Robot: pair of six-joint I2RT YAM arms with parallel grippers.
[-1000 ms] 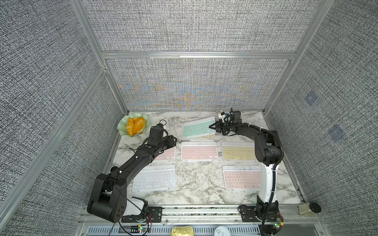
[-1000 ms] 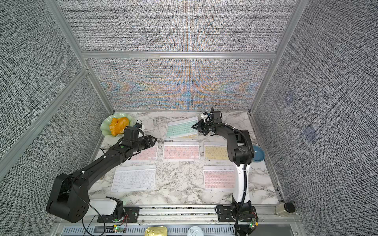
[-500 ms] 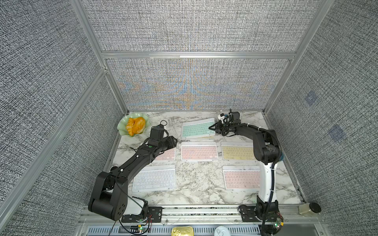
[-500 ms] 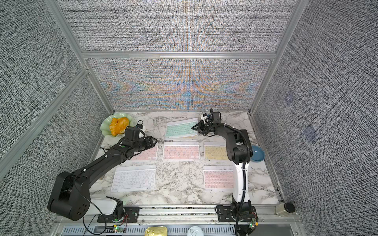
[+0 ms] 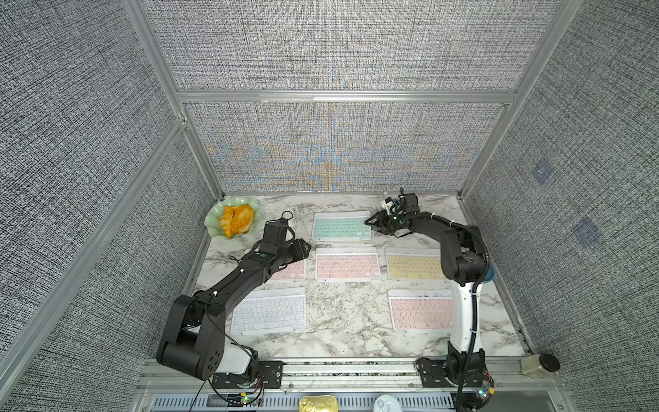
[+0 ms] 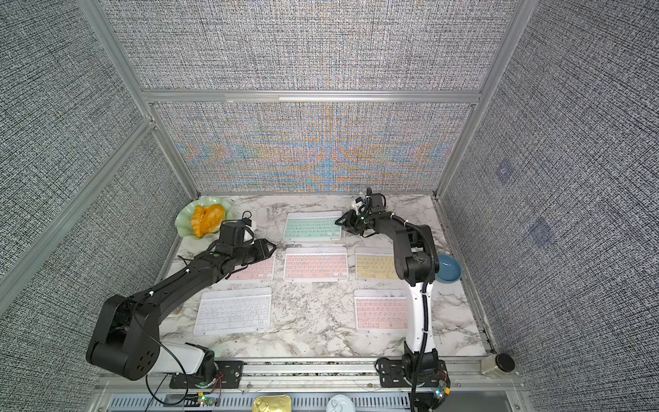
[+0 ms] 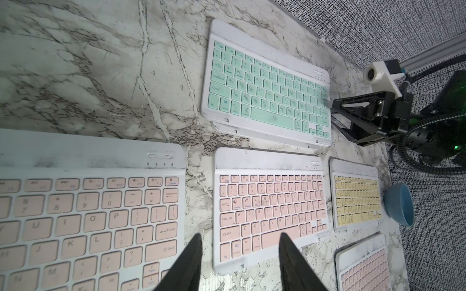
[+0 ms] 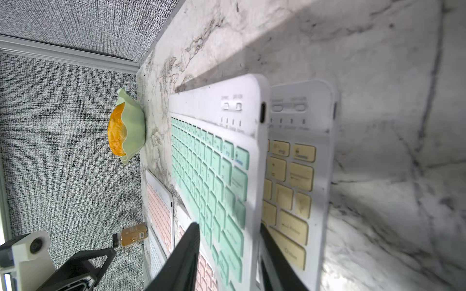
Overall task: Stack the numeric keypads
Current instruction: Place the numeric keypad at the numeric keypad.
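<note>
A mint numeric keypad (image 5: 340, 226) lies on a yellow one (image 8: 290, 176), shifted a little off it, at the back of the table. My right gripper (image 5: 372, 223) is at its right end, open, with its fingers on either side of the mint keypad's edge (image 8: 230, 239). In the middle row are a pink keypad (image 5: 347, 264), a yellow one (image 5: 413, 265) and, partly under my left arm, another pink one (image 5: 290, 269). At the front lie a white keypad (image 5: 269, 314) and a pink one (image 5: 420, 314). My left gripper (image 7: 240, 239) hovers open over the gap between the two pink keypads.
A green dish holding an orange pastry (image 5: 233, 221) stands at the back left corner. A blue bowl (image 6: 447, 267) sits by the right wall beside the yellow keypad. A small jar (image 5: 540, 365) rests on the front rail. Padded walls enclose three sides.
The right gripper's jaws have parted at the mint keypad's right end. The left arm has barely moved.
</note>
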